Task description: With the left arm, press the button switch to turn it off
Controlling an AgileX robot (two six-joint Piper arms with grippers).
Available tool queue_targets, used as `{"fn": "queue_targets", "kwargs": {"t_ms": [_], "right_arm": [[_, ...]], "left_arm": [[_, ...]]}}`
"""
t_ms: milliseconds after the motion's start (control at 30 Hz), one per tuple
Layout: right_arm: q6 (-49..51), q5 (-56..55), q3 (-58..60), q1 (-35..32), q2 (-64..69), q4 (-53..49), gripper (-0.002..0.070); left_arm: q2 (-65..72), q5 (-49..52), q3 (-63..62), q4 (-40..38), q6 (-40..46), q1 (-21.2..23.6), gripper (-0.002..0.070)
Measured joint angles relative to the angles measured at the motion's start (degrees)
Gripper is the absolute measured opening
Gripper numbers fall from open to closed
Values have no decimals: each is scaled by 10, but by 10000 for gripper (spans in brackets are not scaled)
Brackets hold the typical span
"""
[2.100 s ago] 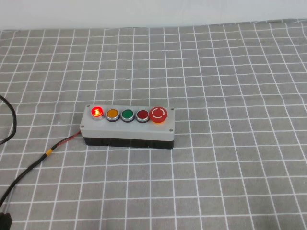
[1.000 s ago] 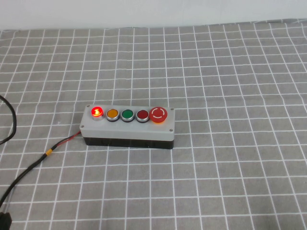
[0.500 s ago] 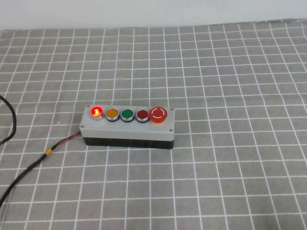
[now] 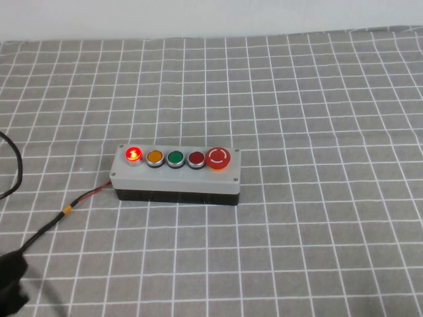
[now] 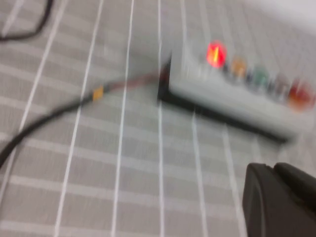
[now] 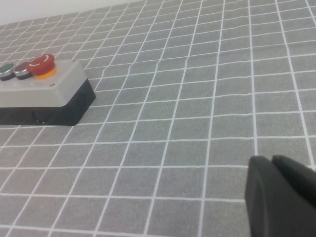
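Observation:
The button switch [image 4: 133, 154] glows bright red at the left end of the grey box [image 4: 178, 177] on the gridded cloth. It also shows in the blurred left wrist view [image 5: 215, 53]. My left gripper [image 4: 10, 284] is a blurred black shape at the near left corner, well short of the box. In its wrist view its fingers [image 5: 256, 197] are pressed together and hold nothing. My right gripper [image 6: 272, 159] is shut and empty, low over the cloth to the right of the box [image 6: 44, 91]. It is outside the high view.
The box also carries an orange button [image 4: 154, 157], a green one [image 4: 175, 158], a darker red one [image 4: 196, 158] and a large red one [image 4: 218, 157]. A thin wire with a yellow band [image 4: 67, 210] leaves its left end. A thick black cable [image 4: 16, 168] loops at the left edge.
My left gripper has come up into the near left corner of the high view, moving fast. The box and the lit button are unchanged.

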Motion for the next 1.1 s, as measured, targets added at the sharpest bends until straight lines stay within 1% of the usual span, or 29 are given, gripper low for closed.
{"fn": "queue_targets", "kwargs": {"t_ms": [133, 233, 367, 467, 567, 800, 1100], "right_arm": [[0, 0, 0, 0, 0, 0, -17], [0, 0, 0, 0, 0, 0, -17], [0, 0, 0, 0, 0, 0, -17], [0, 0, 0, 0, 0, 0, -17], [0, 0, 0, 0, 0, 0, -17], [0, 0, 0, 0, 0, 0, -17], [0, 0, 0, 0, 0, 0, -17]], "left_arm": [[147, 139, -121, 3, 74, 0, -3], [255, 179, -192, 4, 124, 0, -3], [368, 177, -264, -6, 174, 0, -3], [442, 178, -320, -28, 208, 0, -3], [515, 178, -370, -40, 228, 0, -3], [651, 202, -482, -42, 247, -3, -3], [790, 230, -606, -29, 250, -41, -3]]}}
